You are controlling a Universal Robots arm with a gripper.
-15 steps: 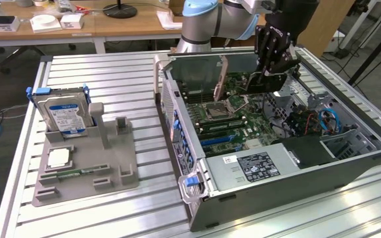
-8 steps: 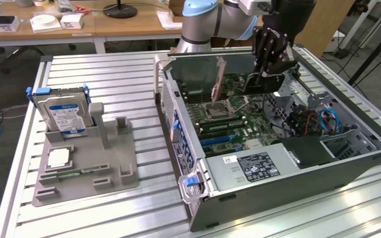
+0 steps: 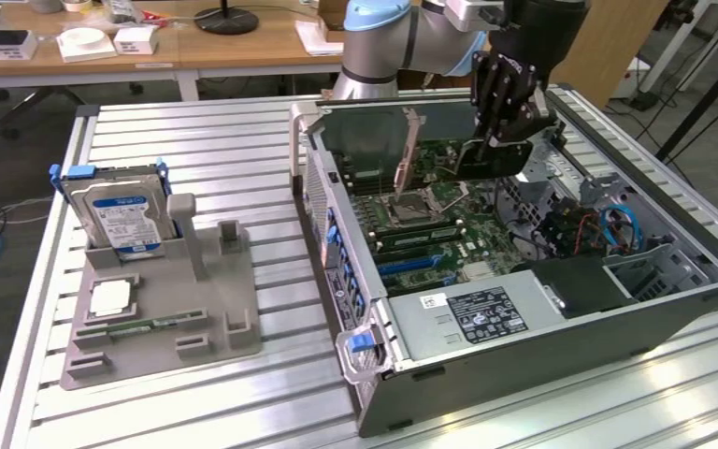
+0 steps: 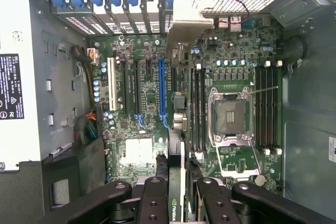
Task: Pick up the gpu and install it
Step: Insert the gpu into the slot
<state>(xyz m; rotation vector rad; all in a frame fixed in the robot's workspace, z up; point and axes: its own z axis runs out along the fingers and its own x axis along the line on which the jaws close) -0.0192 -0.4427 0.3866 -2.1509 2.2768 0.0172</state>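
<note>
The gpu, edge-on, runs off the picture's edge; print on the power supply label is too small to read.

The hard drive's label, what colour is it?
The hard drive's label is blue and white; the exterior view shows it best.

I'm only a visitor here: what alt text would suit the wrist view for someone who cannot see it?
The robot's hand grips the gpu edge-on, hanging over the green motherboard inside an open computer case. A metal-framed processor socket and a long blue slot lie on the board beneath.
</note>
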